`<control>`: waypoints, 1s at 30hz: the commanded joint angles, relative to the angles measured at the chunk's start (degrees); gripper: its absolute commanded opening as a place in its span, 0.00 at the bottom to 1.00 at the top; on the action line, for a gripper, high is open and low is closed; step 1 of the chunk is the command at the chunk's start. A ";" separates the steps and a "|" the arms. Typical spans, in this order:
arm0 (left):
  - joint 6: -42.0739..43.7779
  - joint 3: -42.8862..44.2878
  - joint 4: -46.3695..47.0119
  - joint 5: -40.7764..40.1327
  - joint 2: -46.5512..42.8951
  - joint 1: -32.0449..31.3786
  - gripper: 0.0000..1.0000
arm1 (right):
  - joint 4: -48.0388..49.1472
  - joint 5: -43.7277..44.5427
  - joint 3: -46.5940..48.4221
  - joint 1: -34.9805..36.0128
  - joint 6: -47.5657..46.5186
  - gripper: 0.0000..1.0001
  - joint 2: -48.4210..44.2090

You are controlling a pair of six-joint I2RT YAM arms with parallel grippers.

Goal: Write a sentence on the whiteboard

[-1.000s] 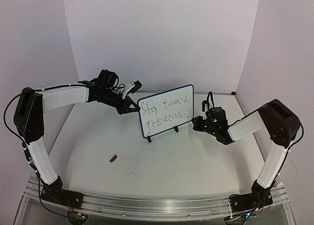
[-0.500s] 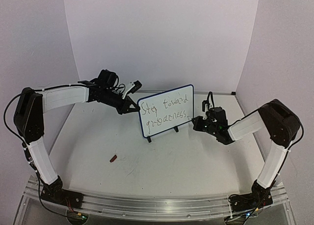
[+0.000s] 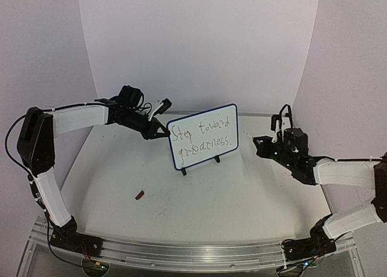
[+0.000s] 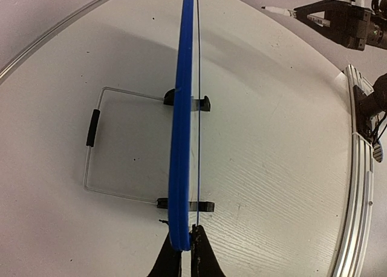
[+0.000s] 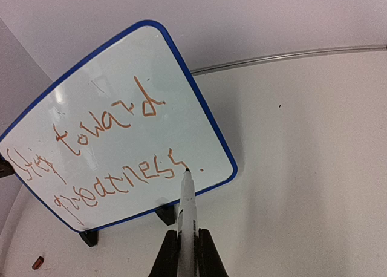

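Note:
The whiteboard [image 3: 181, 157] stands upright at the table's middle on two black feet, with a blue frame. The sentence [image 3: 202, 138] reads "Step toward greatness." in two lines of orange-brown handwriting, clear in the right wrist view [image 5: 109, 150]. My left gripper [image 3: 164, 133] is shut on the board's left edge; the left wrist view shows the board edge-on [image 4: 181, 138] between the jaws [image 4: 184, 248]. My right gripper [image 3: 261, 143] is shut on a white marker [image 5: 186, 210] and hangs to the right of the board, the tip pointing at it and apart from it.
A small reddish-brown cap [image 3: 139, 195] lies on the table in front of the board, to the left. A wire stand [image 4: 91, 150] props the board from behind. The back wall and side walls are close. A metal rail [image 3: 181, 253] runs along the near edge.
My right arm has drawn back to the right, taking the marker away from the board. The board's left edge and my left gripper shifted slightly left.

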 commanded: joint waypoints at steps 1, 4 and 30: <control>2.67 -1.48 -6.90 -5.24 0.16 1.65 0.00 | -6.59 3.44 -0.41 -0.28 -1.77 0.00 -6.41; 3.05 -2.01 -8.00 -5.13 -0.32 1.68 0.00 | -8.38 4.03 -0.07 -0.28 -2.10 0.00 -8.71; 3.61 3.59 -14.81 -3.63 -3.02 3.75 0.00 | -12.31 4.94 0.25 -0.28 -2.56 0.00 -14.42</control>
